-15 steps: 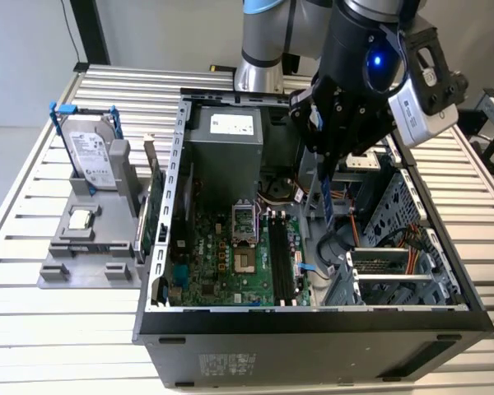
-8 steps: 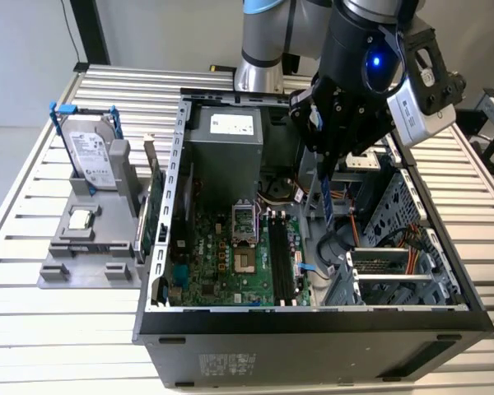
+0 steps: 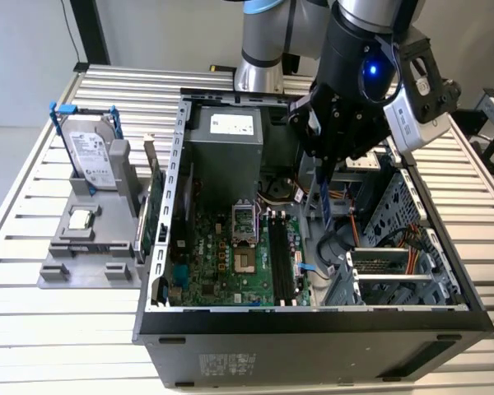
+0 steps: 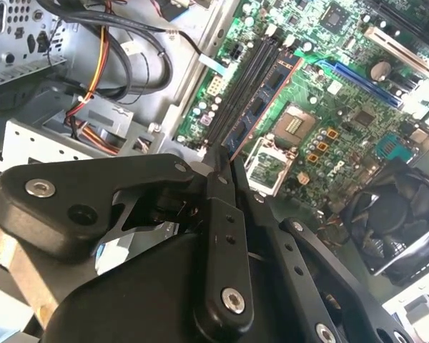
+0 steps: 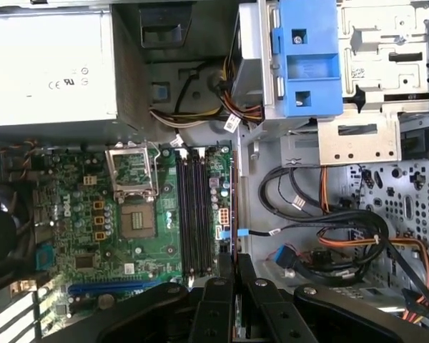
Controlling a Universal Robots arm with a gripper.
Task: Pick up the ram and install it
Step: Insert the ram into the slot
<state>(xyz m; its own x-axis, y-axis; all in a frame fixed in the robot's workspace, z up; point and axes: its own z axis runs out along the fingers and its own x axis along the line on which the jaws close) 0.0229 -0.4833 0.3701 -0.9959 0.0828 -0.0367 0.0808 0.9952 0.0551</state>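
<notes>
Exterior view: off the arm, raised, looks down at a slant on the open computer case (image 3: 313, 354) on the slatted desk (image 3: 66, 329). Middle distance, whole case in frame.

First wrist view: rides behind the end effector (image 5: 233, 263), faces down into the case, near.

Second wrist view: rides likewise, closer over the end effector (image 4: 225, 163). Sights along the pinched ram (image 4: 267, 107); board seen turned.

All three share the motherboard (image 3: 222, 263) and its black memory slots (image 3: 281, 259).
</notes>
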